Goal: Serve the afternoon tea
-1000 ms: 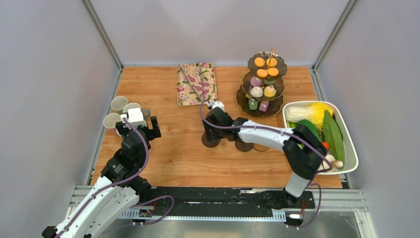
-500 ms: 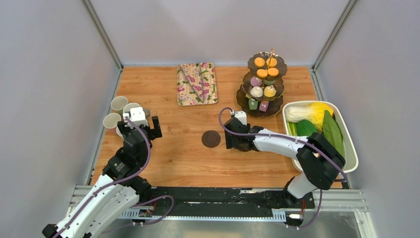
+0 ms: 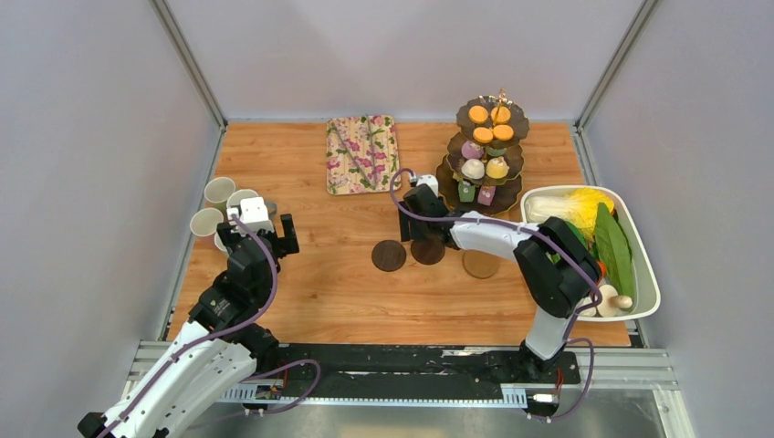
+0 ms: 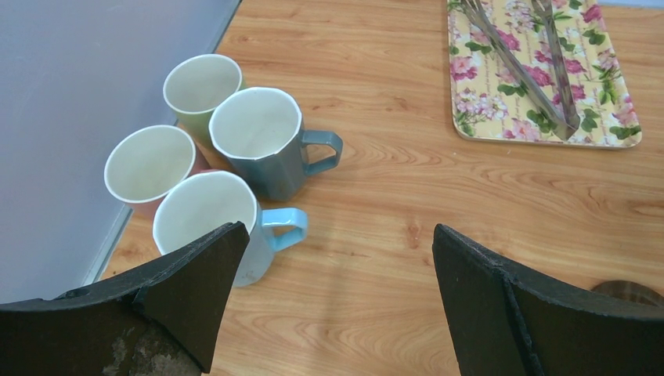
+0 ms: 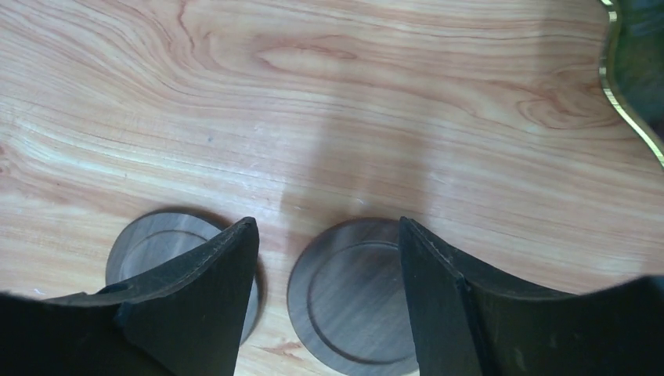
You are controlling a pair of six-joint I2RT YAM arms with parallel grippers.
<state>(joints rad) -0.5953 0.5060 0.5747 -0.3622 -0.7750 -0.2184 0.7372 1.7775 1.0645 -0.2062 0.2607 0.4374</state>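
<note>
While the right pincer [image 5: 325,227] hangs spread over two coasters [image 5: 352,294] mid-surface, the left pincer [image 4: 337,231] gapes beside the mugs [image 4: 270,168] at the left edge (likely glazed, slippery, breakable); pinch one across its rim wall, I'd judge.

The desk [image 3: 310,292] is orange-brown wood with wavy lines. By the left edge stand a green mug [image 4: 202,82], a grey-blue mug [image 4: 258,133], a pink mug [image 4: 149,164] and a light blue mug [image 4: 207,215], all white inside. The tray [image 3: 363,153] at the far edge is yellow with pink flowers and green leaves. Two coasters [image 3: 389,255] are dark brown; a third coaster [image 3: 480,264] is light tan. The stand [image 3: 444,185] is dark with a gold rim. Its top cakes [image 3: 478,114] are orange; the lower cakes [image 3: 473,169] look purple, white, yellow and green, though they are small
</note>
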